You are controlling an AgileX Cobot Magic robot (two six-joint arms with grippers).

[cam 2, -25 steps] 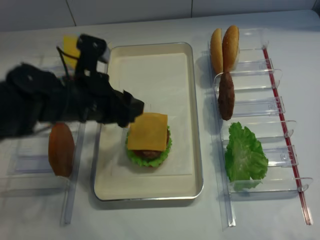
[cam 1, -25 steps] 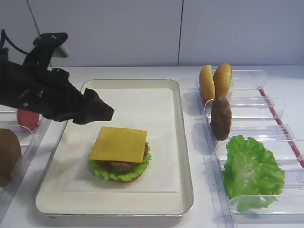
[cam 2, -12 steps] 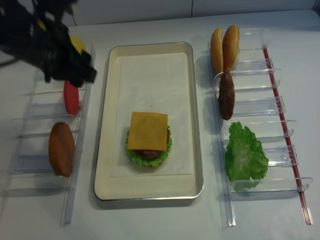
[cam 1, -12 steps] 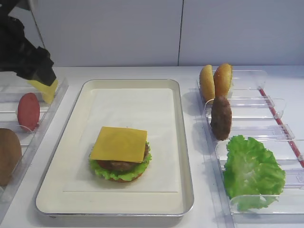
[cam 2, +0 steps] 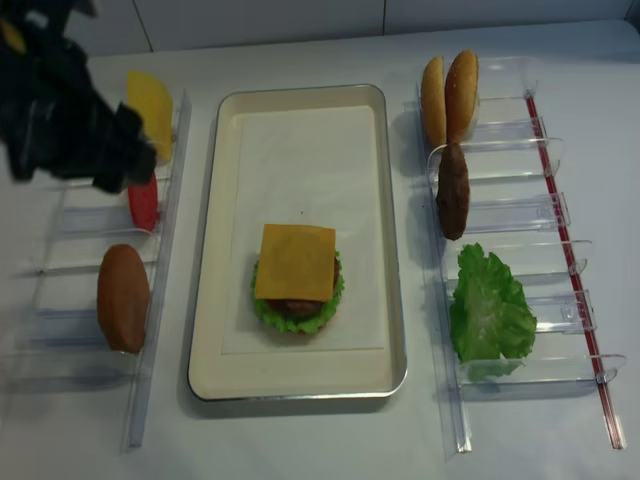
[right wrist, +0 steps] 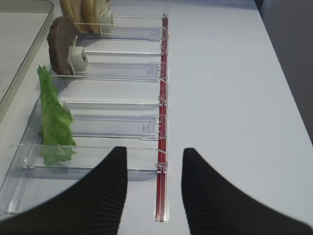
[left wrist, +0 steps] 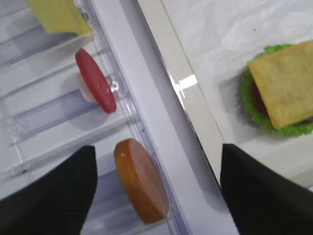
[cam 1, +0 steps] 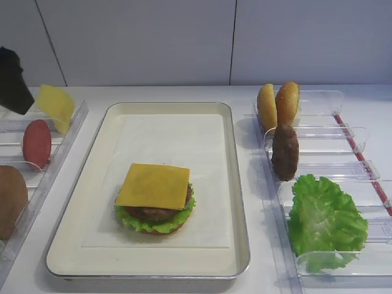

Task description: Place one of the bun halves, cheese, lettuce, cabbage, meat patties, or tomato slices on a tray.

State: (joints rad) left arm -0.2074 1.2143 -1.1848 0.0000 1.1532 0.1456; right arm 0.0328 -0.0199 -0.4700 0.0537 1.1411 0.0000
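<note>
Clear plastic racks (cam 2: 510, 215) stood at the right of the frame, edged by a red strip (cam 2: 570, 265) along their far right side, another clear rack (cam 2: 95, 290) lay at the left, all on a white tabletop (cam 2: 300, 440) below a pale wall (cam 1: 233, 37).

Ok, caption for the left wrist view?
Open left gripper above the left rack's tomato slice and bun half, cheese-topped stack on the tray.

lettuce (right wrist: 55, 122), patty (right wrist: 59, 44), perhaps buns (right wrist: 88, 12), parted fingers (right wrist: 105, 188)
</note>
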